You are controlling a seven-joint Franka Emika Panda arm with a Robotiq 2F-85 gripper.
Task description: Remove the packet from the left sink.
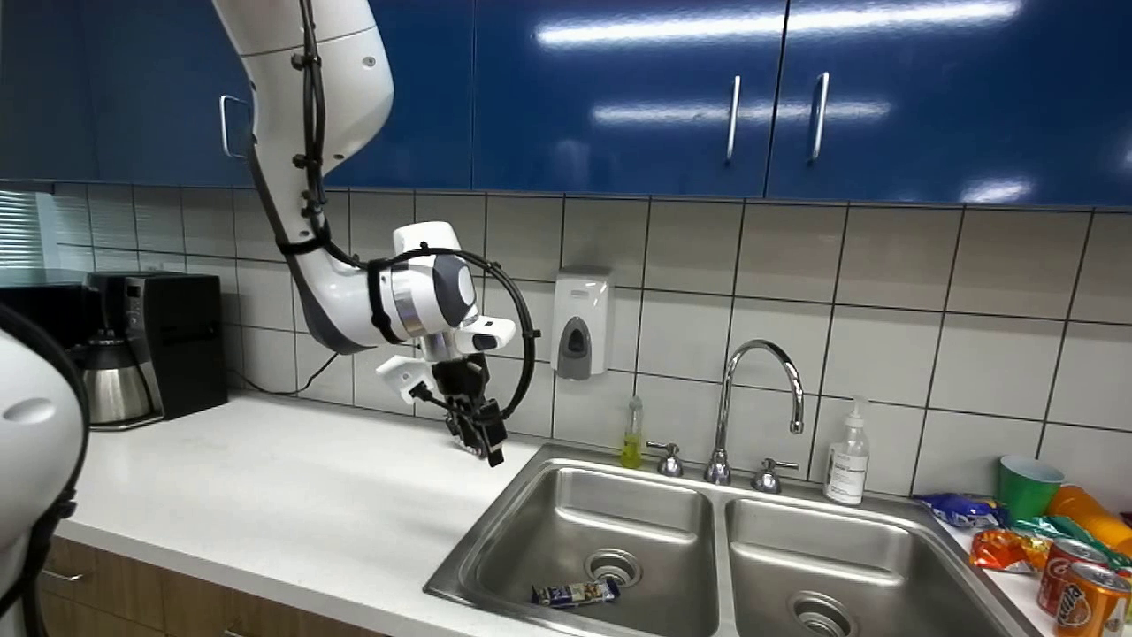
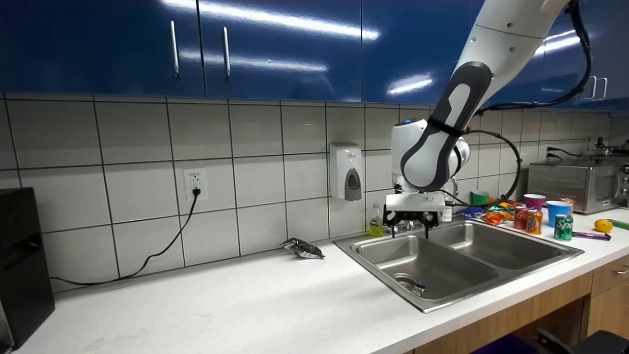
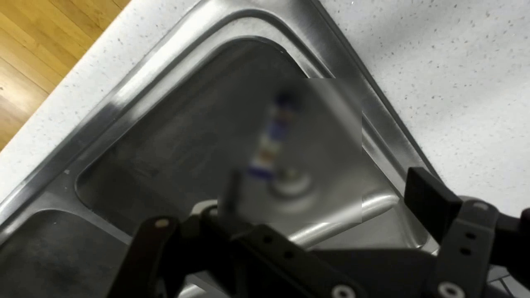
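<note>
Hand (image 3: 325, 192), fingers apart, oblong packet (image 1: 575, 594), dark blue and whitish, in left sink (image 1: 628, 529)

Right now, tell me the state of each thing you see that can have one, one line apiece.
Gripper: open, holding nothing
Packet: lying in the left sink, ungripped
Faucet: not running
Blue cabinet doors: shut
Green cup: upright
Orange cup: tipped onto its side
Red can: upright
Orange can: upright
Pump bottle: upright
Black plug: in the wall outlet
</note>
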